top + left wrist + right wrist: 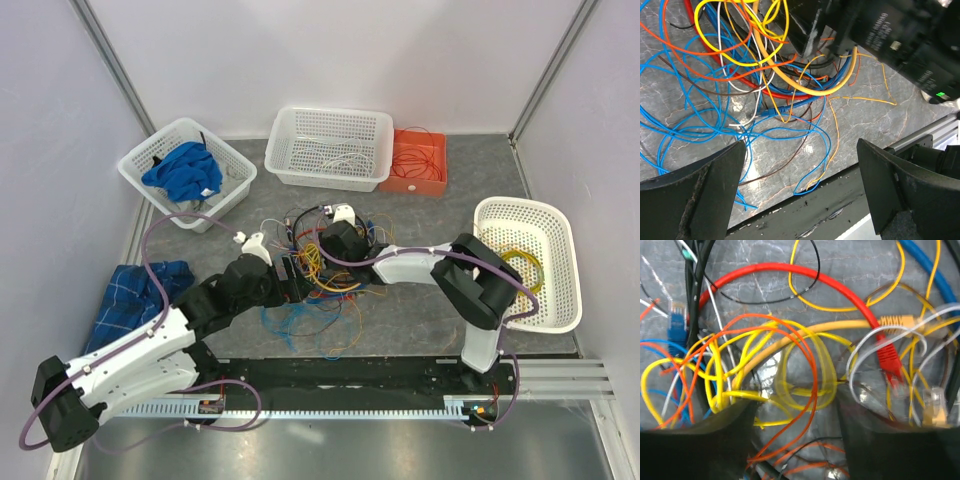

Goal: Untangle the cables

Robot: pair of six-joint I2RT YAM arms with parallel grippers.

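The cables [318, 285] lie in a tangled bunch at the table's middle: yellow, orange, red, blue, black and white wires. My left gripper [297, 271] is at the bunch's left side. In the left wrist view it [800, 200] is open and empty over bare table near the front rail, with blue, orange and yellow loops [750, 75] beyond it. My right gripper [320, 248] is low over the bunch's top. In the right wrist view it [797, 440] is open, with yellow loops [805, 375] and an orange wire [812, 390] passing between its jaws. A red cable [790, 271] arcs beyond.
A white basket [135, 170] with blue cloth stands back left. A white basket [330, 180] with pale wires and an orange tray [415, 186] stand at the back. A white basket [560, 225] holding a yellow cable is at the right. A plaid cloth [135, 295] lies left.
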